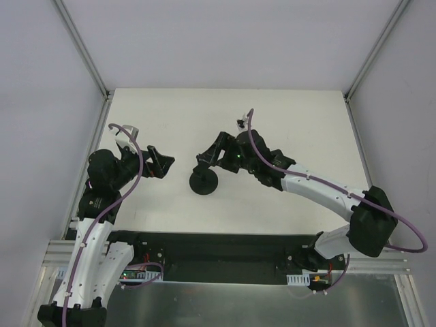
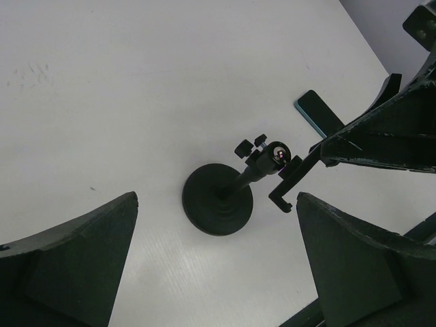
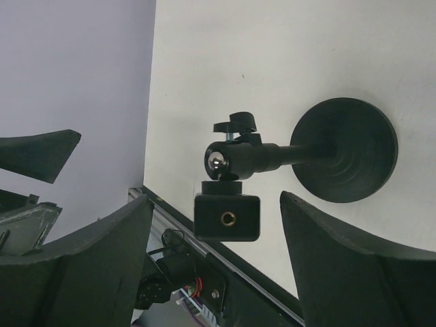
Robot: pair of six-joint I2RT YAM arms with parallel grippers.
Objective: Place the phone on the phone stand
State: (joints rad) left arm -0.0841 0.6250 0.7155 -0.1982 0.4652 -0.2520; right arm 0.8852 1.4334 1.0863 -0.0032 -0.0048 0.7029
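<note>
The phone stand (image 1: 204, 182) stands mid-table on its round disc base, with stem, ball head and bracket on top (image 2: 289, 178). In the right wrist view its bracket (image 3: 227, 216) sits between my open right gripper's (image 3: 216, 203) two fingers, not clamped. That gripper (image 1: 210, 155) hovers just above and behind the stand. The phone (image 2: 317, 112), a thin dark slab with a teal edge, lies flat on the table behind the right gripper; the top view hides it. My left gripper (image 1: 165, 163) is open and empty, left of the stand, which shows ahead of its fingers (image 2: 68, 259).
White table (image 1: 163, 116) with grey walls on three sides. An aluminium rail and black base plate (image 1: 218, 248) run along the near edge. A purple cable (image 1: 251, 129) loops over the right wrist. The rail and electronics show below the bracket (image 3: 197, 272).
</note>
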